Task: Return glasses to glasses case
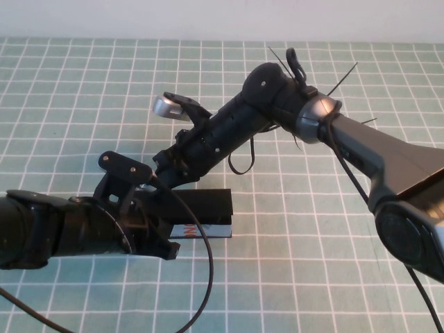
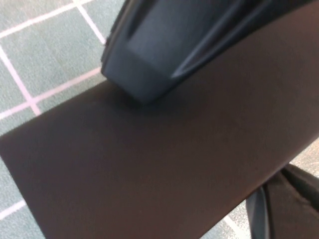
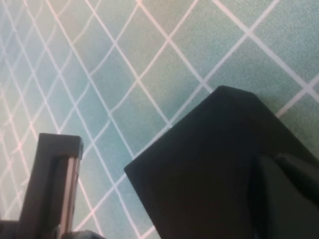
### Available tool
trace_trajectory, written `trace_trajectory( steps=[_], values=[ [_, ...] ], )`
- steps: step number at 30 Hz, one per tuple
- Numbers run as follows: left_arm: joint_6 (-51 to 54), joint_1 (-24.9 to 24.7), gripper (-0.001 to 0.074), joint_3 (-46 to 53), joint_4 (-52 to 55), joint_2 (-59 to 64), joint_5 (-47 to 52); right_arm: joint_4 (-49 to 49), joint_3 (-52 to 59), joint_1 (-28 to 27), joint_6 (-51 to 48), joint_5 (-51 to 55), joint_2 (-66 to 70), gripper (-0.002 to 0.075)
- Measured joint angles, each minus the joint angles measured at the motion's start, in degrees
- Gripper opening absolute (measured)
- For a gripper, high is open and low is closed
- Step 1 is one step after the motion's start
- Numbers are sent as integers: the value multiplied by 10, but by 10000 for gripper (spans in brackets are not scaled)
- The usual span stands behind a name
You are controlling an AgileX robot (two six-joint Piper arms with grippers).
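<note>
High view, left to right. Left gripper (image 1: 149,232): matte black, low over the glasses case (image 1: 205,208), a flat-sided rectangular black box on the green grid-patterned mat (image 1: 333,229); a strip of light blue front with orange print shows beneath. Its wrist view shows a finger (image 2: 149,64) pressed to the smooth black lid (image 2: 149,169); whether it grips cannot be told. Right gripper (image 1: 170,170): at the case's far left edge, finger state not discernible. The glasses are not visible.

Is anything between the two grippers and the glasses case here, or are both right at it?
Nothing shows between them. In the high view the left gripper and right gripper both crowd the glasses case; the left wrist view shows a finger against its black lid.
</note>
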Motion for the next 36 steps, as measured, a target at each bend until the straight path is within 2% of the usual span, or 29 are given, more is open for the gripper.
trace_trajectory(
  steps=[12, 24, 27, 32, 36],
  values=[
    [1, -1, 1, 0, 28, -40, 27, -10, -3, 2, 3, -2, -2, -11],
    [-90, -1, 2, 0, 136, -272, 40, -67, -88, -26, 8, 14, -63, -11],
    [-152, -1, 1, 1, 196, -336, 41, -126, -95, -30, 22, 15, -111, -11],
    [-304, -1, 1, 1, 357, -423, 86, -249, -95, -31, 55, 19, -196, -11],
    [-436, -1, 1, 1, 475, -478, 141, -264, -99, -33, 60, 31, -240, -11]
  ],
)
